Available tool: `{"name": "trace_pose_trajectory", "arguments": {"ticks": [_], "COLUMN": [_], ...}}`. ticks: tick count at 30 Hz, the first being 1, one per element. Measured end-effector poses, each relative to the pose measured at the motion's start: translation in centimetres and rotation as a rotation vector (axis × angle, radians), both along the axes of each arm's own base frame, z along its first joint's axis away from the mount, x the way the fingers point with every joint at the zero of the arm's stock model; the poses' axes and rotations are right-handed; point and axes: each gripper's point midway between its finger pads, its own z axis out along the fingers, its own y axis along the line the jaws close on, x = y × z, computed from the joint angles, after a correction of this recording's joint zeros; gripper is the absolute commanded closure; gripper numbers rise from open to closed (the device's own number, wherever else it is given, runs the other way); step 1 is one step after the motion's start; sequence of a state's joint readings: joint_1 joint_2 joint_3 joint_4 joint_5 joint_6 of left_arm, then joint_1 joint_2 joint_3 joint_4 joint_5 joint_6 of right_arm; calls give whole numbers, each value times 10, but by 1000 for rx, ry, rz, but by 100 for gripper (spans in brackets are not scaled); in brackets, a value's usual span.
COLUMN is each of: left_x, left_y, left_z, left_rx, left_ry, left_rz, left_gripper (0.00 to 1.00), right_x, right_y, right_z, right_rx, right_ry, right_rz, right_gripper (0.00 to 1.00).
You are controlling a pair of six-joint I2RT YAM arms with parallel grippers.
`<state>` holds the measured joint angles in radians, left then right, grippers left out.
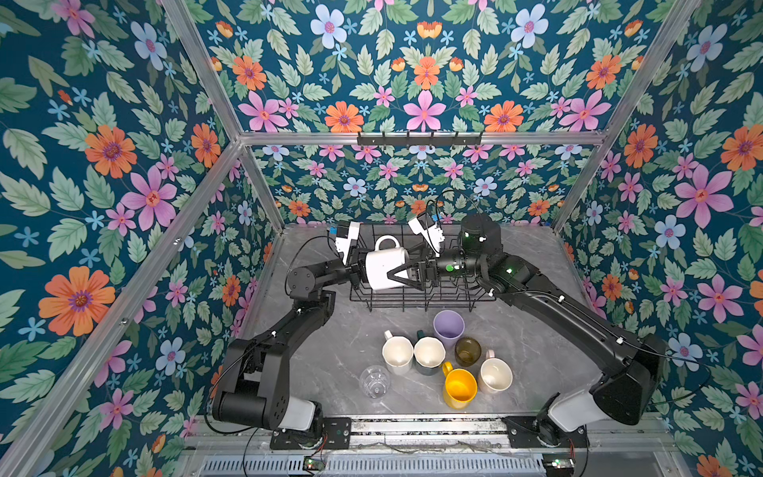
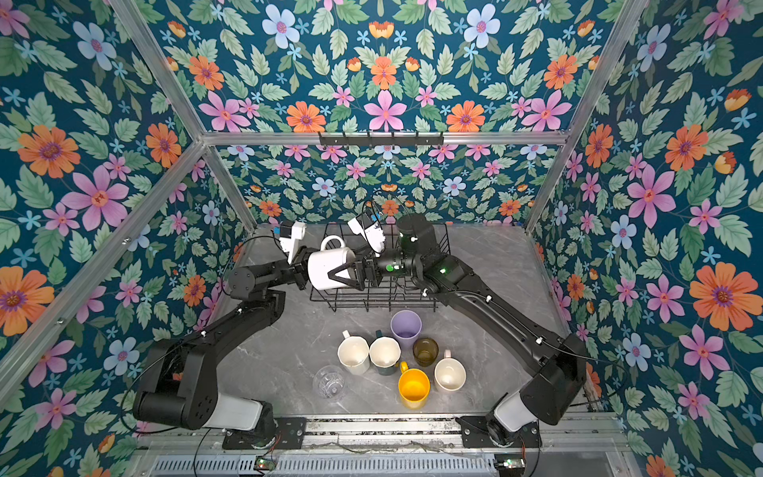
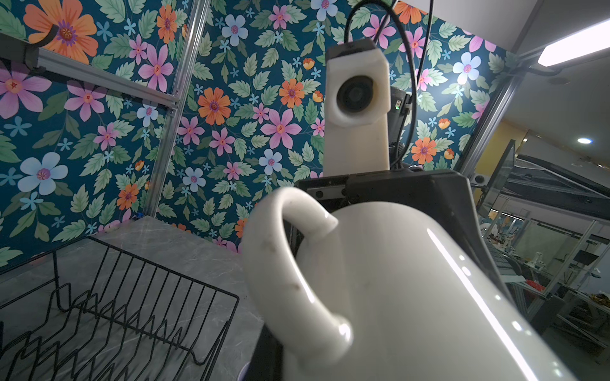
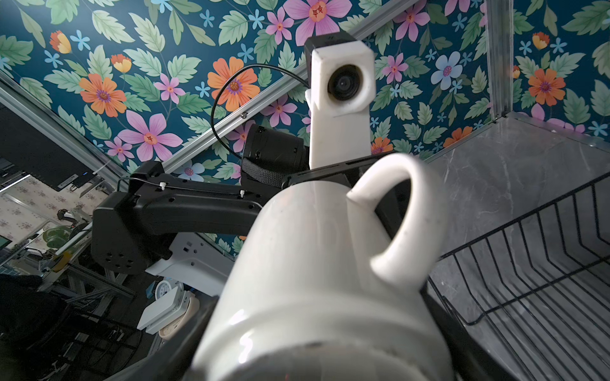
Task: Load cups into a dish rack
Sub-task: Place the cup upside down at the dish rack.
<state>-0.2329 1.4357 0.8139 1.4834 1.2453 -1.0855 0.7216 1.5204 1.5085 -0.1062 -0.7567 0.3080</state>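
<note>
Fig. White mug (image 1: 384, 260) held on its side in the air, handle up, over the left end of the dish rack (image 1: 450, 299). Left fingers (image 1: 360, 269) are clamped on one end of it. Right fingers (image 1: 391, 276) are spread astride the other end; whether they touch it cannot be told.

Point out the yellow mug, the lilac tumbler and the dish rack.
Yellow mug (image 1: 460, 387), in a top view: inside.
Lilac tumbler (image 1: 449, 325), in a top view: inside.
Dish rack (image 1: 437, 295), in a top view: front wall.
</note>
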Motion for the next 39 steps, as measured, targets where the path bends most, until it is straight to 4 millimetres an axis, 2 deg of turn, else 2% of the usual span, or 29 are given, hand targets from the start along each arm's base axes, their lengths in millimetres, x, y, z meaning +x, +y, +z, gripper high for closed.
{"name": "trace_pose_trajectory", "arguments": {"ticks": [6,7,8,10,13,24,33,36,39], "left_x": [1,1,2,1,2,3,4,5,5], "left_y": [0,0,0,0,0,0,0,0,0], "left_z": [-2,-2,-2,-1,-2,-4,-5,-6,-5], "left_rx": [9,10,11,12,13,23,33,35,37], "left_ry": [4,6,7,4,2,8,14,18,16], "left_rz": [5,6,7,9,11,12,22,25,27], "left_gripper": [100,100,100,100,100,100,100,100,100], "right_x": [1,1,1,1,1,2,4,4,4], "right_y": [1,1,2,2,2,4,5,6,7], "right_z": [-1,-1,-1,-1,-1,-4,-5,-6,-6], "right_rx": [-3,-3,-3,-4,-6,-23,-33,-36,-39], "right_ry": [3,3,3,1,-2,3,2,5,8], "right_rz": [1,1,1,2,3,3,-12,-10,-8], "right_gripper": [59,58,55,39,22,12,13,20,34]}}
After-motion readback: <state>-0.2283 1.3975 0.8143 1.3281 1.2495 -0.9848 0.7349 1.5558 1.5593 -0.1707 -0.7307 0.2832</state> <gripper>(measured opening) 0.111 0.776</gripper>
